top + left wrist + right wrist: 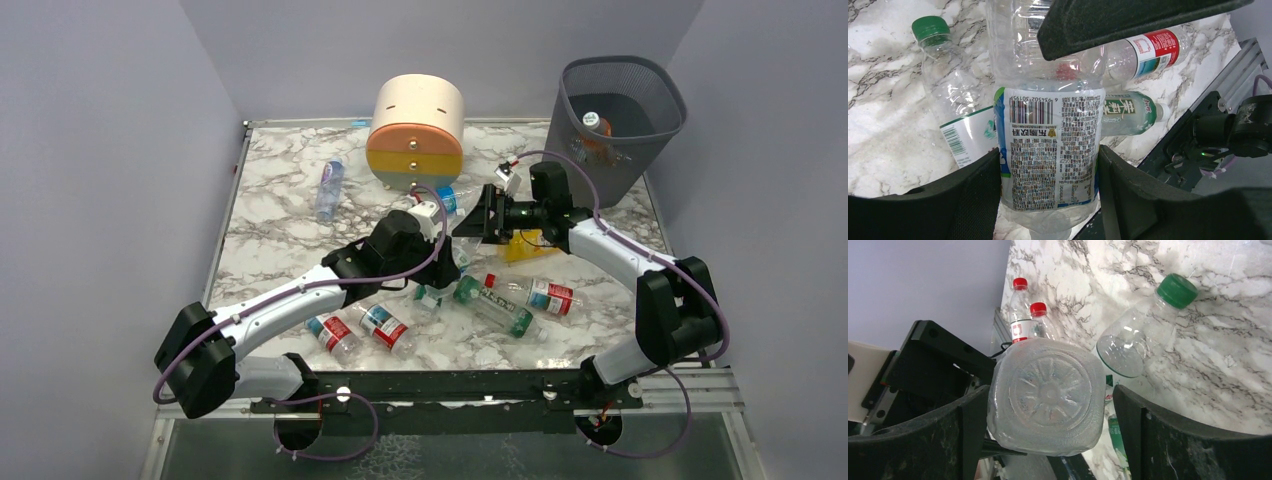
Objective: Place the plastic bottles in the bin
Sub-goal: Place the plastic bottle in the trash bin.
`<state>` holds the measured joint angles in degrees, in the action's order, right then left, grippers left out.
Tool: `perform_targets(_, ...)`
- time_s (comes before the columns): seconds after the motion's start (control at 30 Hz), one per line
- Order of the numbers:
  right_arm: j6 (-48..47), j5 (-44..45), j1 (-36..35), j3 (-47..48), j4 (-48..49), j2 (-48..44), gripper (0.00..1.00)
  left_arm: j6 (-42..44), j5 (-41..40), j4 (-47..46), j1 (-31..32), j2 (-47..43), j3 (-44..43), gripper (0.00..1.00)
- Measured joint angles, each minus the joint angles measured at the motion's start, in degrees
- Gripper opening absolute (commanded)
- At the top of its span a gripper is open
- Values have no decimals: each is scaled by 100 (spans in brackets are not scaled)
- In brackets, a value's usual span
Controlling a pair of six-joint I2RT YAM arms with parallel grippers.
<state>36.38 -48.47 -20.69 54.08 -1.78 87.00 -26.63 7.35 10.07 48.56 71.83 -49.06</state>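
Hidden: the held bottle (1038, 65) is cut off at cap and base in the left wrist view. From above, both grippers mostly mask it.
Hard to make out: the bottle in the bin (625, 170) shows only a white cap and some orange.
Left gripper (1048, 167): clamped on the held bottle's labelled middle, a finger against each side.
Right gripper (1051, 395): jaws wide around the bottle's base. One finger possibly touches it; the other stands apart.
Held bottle, place: above mid-table, just near of the drawer unit (415, 130). The bin stands at far right.
Loose bottles (545, 296): lying in a cluster near centre.
Lone bottle (328, 188): far left.
Surface: table (280, 235), white marble pattern with grey veins.
Room: plain pale lilac walls (100, 150) on three sides.
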Motion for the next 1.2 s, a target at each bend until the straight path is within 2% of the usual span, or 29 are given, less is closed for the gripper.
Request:
perform_targets(0.07, 4, -7, 0, -15, 4, 0, 73, 24, -44, -15, 24, 0, -2, 57)
perform_targets(0.2, 85, -13, 0, -15, 48, 0, 60, 76, -129, -9, 70, 0, -2, 62)
perform_targets(0.37, 107, -9, 0, -13, 44, 0, 53, 96, -144, -2, 81, 0, -2, 82)
perform_targets(0.43, 94, -7, 0, -13, 39, 0, 53, 90, -142, 2, 81, -9, -7, 98)
perform_targets(0.73, -48, 55, 0, 195, -155, -35, 52, 50, -168, 208, 83, -568, -103, 99)
perform_targets(1.2, -402, 284, 0, 273, -614, -260, 51, -308, -273, 396, 96, -2114, 201, 99)
